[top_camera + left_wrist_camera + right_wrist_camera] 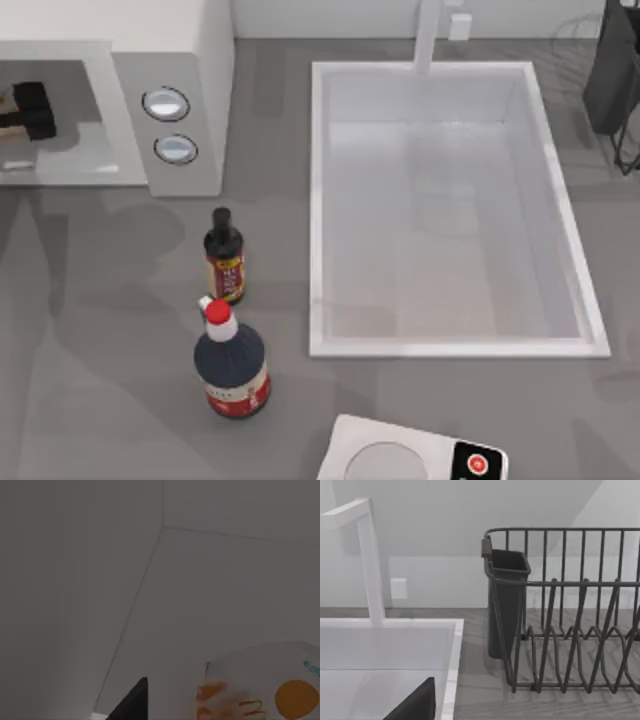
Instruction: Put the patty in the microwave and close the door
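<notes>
The microwave (185,60) stands at the table's back left, its two silver-rimmed knobs (166,104) on the grey side panel. Its cavity (70,150) is open toward the front. My left gripper (32,108) reaches inside the cavity near the top view's left edge. In the left wrist view, bare white inner walls (100,580) show past a dark tip of that gripper (132,702). The patty, a white thing with orange print (270,690), lies close by. The door is out of view. A dark tip of my right gripper (415,702) shows near the sink's right edge in the right wrist view.
A white sink basin (450,340) with a tap (428,35) fills the middle and right. A small dark bottle (224,256) and a larger red-capped bottle (230,365) stand in front of the microwave. A white scale (410,455) sits at the front edge. A dark dish rack (570,620) stands at the back right.
</notes>
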Robot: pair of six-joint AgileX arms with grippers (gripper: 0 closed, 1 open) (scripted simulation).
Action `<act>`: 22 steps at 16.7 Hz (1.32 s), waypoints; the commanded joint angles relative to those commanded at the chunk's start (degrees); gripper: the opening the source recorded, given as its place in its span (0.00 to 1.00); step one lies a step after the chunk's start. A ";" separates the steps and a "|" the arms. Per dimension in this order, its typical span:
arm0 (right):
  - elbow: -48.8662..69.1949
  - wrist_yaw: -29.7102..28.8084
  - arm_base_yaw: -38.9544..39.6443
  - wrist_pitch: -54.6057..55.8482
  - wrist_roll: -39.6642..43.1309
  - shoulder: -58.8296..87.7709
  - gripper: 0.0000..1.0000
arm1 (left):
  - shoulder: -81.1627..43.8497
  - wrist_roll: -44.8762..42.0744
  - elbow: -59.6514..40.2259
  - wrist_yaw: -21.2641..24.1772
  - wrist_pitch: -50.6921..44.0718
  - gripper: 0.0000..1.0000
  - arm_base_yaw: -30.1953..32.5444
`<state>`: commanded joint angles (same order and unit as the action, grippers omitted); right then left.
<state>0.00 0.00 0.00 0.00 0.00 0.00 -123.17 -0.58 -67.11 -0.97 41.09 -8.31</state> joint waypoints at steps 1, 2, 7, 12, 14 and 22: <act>0.00 0.00 0.00 0.00 0.00 0.00 1.00 | 1.04 -0.10 1.55 0.23 0.67 1.00 0.01; 0.00 0.00 0.00 0.00 0.00 0.00 1.00 | 1.99 -0.23 3.36 0.52 1.29 1.00 -0.03; 0.00 0.00 0.00 0.00 0.00 0.00 1.00 | 5.93 -1.04 15.15 2.25 3.80 1.00 -0.94; 0.00 0.00 0.00 0.00 0.00 0.00 1.00 | 10.38 -1.86 27.53 3.94 7.44 1.00 -2.86; 0.00 0.00 0.00 0.00 0.00 0.00 1.00 | 12.31 -2.20 31.80 4.63 9.65 1.00 -3.94; 0.00 0.00 0.00 0.00 0.00 0.00 1.00 | 17.38 -3.72 43.80 7.12 19.23 1.00 -8.54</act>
<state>0.00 0.00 0.00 0.00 0.00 0.00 -105.80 -4.30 -23.32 6.15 60.32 -16.85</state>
